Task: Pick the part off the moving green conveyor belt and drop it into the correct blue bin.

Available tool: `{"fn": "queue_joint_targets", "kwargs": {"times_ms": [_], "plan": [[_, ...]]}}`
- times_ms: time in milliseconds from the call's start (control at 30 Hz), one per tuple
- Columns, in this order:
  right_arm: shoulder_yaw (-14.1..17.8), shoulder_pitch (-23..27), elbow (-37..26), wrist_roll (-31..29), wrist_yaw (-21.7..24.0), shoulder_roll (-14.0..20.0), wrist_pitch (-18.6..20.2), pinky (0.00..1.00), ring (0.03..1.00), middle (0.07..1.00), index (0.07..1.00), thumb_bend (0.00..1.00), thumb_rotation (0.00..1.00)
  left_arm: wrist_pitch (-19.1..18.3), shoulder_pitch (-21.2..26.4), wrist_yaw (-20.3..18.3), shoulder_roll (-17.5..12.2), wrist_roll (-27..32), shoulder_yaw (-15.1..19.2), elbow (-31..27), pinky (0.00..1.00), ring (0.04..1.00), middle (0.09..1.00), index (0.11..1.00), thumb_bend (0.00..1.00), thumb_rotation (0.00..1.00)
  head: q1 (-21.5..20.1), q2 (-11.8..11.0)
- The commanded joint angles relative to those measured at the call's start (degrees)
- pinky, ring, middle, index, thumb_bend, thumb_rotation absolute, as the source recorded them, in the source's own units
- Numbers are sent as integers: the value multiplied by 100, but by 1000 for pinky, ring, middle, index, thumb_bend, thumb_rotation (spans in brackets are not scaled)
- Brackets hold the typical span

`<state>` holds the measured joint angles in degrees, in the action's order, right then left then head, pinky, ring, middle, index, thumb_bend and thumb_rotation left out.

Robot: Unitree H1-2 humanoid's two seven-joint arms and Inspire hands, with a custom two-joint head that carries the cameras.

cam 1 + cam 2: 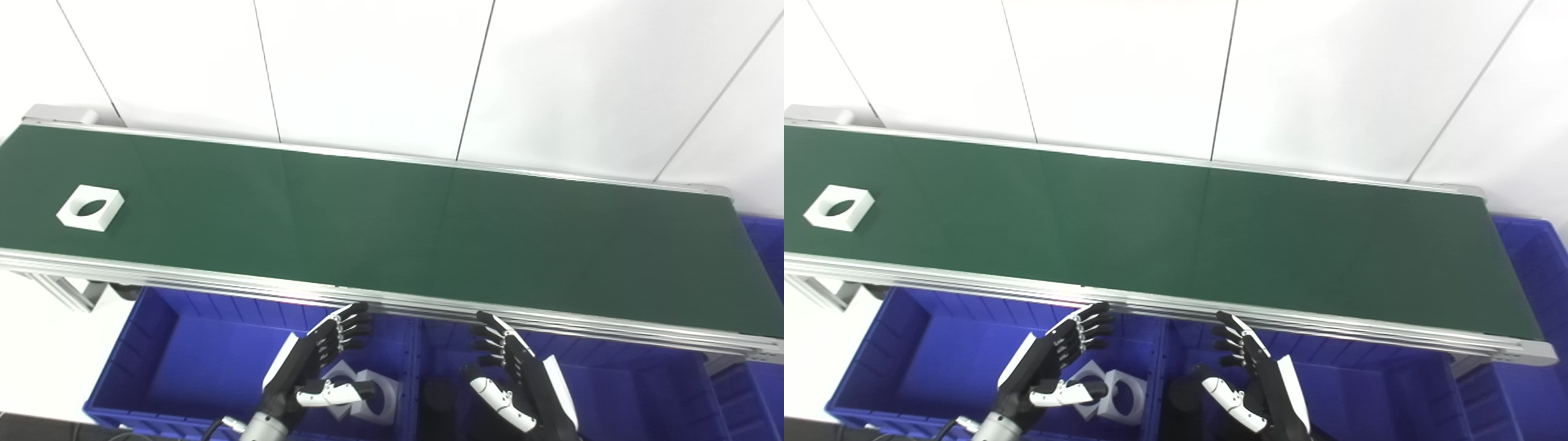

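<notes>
A white square part with a round hole [90, 207] lies flat at the far left of the green conveyor belt [392, 226]. My left hand [318, 364] hovers open over the left blue bin [184, 361], below the belt's near rail, holding nothing. My right hand [517, 380] hovers open over the middle blue bin [631, 398], palm turned inward. Both hands are far from the part on the belt. White holed parts [370, 398] lie in the left bin under the left hand. A dark round part [438, 395] sits in the middle bin.
The belt's aluminium near rail [429, 306] runs just above both hands. Another blue bin [765, 245] stands off the belt's right end. A white panelled wall [392, 67] rises behind the belt. The belt's support leg [67, 293] stands at lower left.
</notes>
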<state>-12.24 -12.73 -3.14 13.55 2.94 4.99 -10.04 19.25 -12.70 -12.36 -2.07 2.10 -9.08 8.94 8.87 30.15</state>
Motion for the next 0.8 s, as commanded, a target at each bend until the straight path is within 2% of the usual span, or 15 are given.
{"fn": "queue_joint_targets", "kwargs": {"times_ms": [0,133,267,433,667,767], "plan": [[12,20,-208,4,-78,6,-459,655,751,800,863,390,453,205,72,34,44,-41,-35,-67,747,799,836,848,965,329,45,-39],[32,39,-180,-6,-77,5,-477,651,743,793,858,353,386,227,112,45,62,-89,-25,39,741,788,826,838,987,330,200,-204],[54,52,-160,-4,-75,-6,-445,651,738,790,858,343,374,274,157,54,78,-120,-11,130,721,783,822,829,997,322,306,-314],[76,93,-26,-108,-54,-6,-569,657,741,793,862,352,401,410,217,70,83,-166,-3,287,714,776,819,824,994,308,384,-427],[94,103,-17,-120,-44,-34,-465,667,751,805,868,376,458,514,282,78,70,-179,-2,423,700,772,818,822,994,305,494,-541],[101,122,38,-95,-68,-38,-517,663,749,808,874,360,443,560,306,101,73,-212,-1,476,694,761,807,817,1000,308,544,-598]]}}
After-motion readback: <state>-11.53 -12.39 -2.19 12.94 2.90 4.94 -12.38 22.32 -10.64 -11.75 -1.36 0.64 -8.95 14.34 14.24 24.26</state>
